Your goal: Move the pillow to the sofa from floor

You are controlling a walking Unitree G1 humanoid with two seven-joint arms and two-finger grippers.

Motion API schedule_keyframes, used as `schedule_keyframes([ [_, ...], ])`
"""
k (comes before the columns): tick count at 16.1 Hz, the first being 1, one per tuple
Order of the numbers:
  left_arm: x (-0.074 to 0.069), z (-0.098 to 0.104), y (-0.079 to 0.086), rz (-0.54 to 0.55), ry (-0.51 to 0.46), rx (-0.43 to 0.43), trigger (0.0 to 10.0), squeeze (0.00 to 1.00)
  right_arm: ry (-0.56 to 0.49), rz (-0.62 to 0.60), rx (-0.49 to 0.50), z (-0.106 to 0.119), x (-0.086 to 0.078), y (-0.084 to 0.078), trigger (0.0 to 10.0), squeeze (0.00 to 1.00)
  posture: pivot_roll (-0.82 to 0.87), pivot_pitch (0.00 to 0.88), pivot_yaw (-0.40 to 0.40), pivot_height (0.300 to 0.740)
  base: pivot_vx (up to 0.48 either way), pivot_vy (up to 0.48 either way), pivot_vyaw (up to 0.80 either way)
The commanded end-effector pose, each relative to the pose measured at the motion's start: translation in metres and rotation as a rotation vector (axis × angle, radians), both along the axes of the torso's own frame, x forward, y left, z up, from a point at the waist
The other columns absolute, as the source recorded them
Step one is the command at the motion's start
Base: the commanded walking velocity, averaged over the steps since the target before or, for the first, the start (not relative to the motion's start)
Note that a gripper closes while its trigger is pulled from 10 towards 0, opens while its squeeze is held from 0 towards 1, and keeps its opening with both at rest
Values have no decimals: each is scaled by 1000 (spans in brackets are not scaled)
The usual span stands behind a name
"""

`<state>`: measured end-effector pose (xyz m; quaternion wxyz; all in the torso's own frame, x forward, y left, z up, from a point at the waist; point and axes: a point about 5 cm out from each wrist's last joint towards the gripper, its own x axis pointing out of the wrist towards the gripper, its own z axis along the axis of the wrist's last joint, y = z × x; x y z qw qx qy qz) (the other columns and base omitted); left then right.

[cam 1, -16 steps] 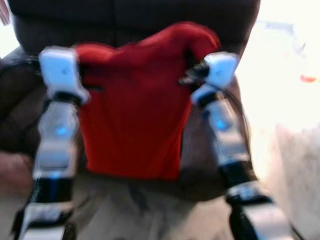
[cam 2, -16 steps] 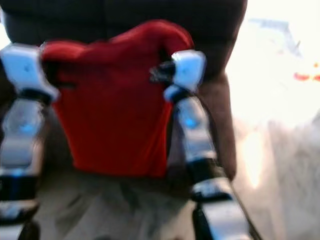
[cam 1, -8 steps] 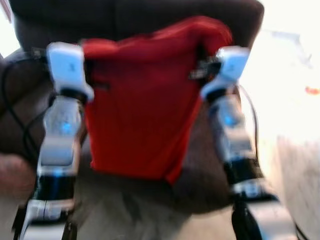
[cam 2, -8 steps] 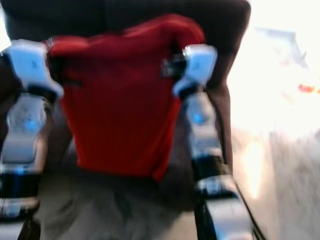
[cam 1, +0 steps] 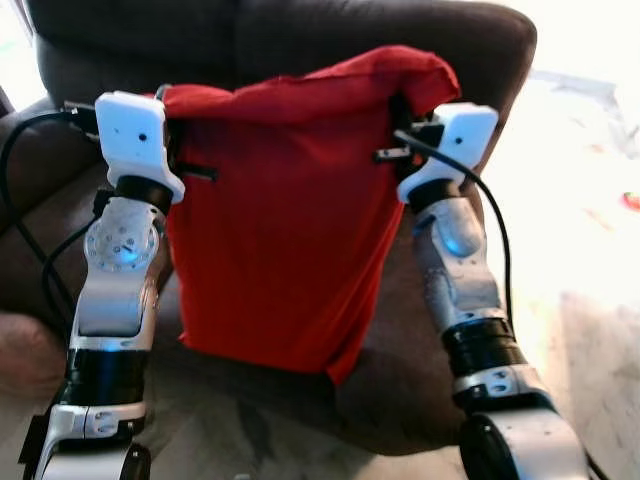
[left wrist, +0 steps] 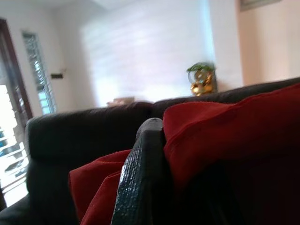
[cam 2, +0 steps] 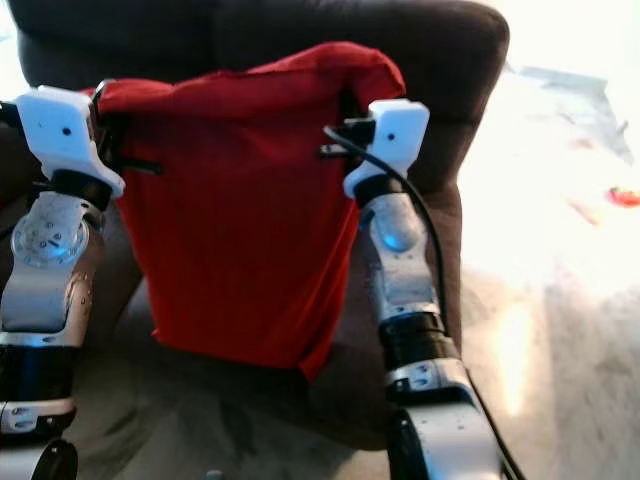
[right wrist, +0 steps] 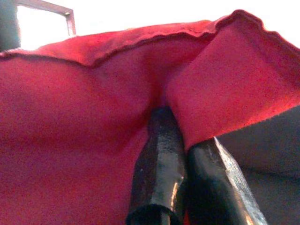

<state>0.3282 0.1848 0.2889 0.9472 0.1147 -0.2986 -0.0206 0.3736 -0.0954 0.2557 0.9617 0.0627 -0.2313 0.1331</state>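
A red pillow hangs upright in front of a dark brown sofa, its lower corner over the seat. My left gripper is shut on the pillow's upper left edge. In the left wrist view a black finger presses against red cloth. My right gripper is shut on the upper right corner. The right wrist view has both black fingers pinching a fold of the pillow. The fingertips are buried in the fabric.
The sofa's backrest stands right behind the pillow, and its left armrest is beside my left arm. Black cables loop by my left arm. Bright pale floor lies to the right, with a small red item on it.
The earlier pictures were blurred by camera motion and the view is now steady. The pillow and both arms sit at about the same height against the sofa back. Both grips hold as before.
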Motion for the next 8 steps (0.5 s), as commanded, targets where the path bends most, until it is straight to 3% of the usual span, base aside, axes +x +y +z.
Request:
schedule_keyframes([
  [1,-3,9,4,-17,-33,-12,10000,0,-50,9,-5,12,-3,3,10000,0,135,108,-35,740,0,0,0],
  [5,7,-38,14,6,196,16,10000,0,161,-66,-97,-32,9,-5,10000,0,134,108,-36,740,0,0,0],
  [7,10,-66,14,29,359,114,10000,0,287,-124,-134,-55,12,-12,10000,0,139,111,-39,740,0,0,0],
  [8,11,-70,15,43,379,132,10000,0,301,-131,-136,-57,12,-13,10000,0,139,111,-39,740,0,0,0],
])
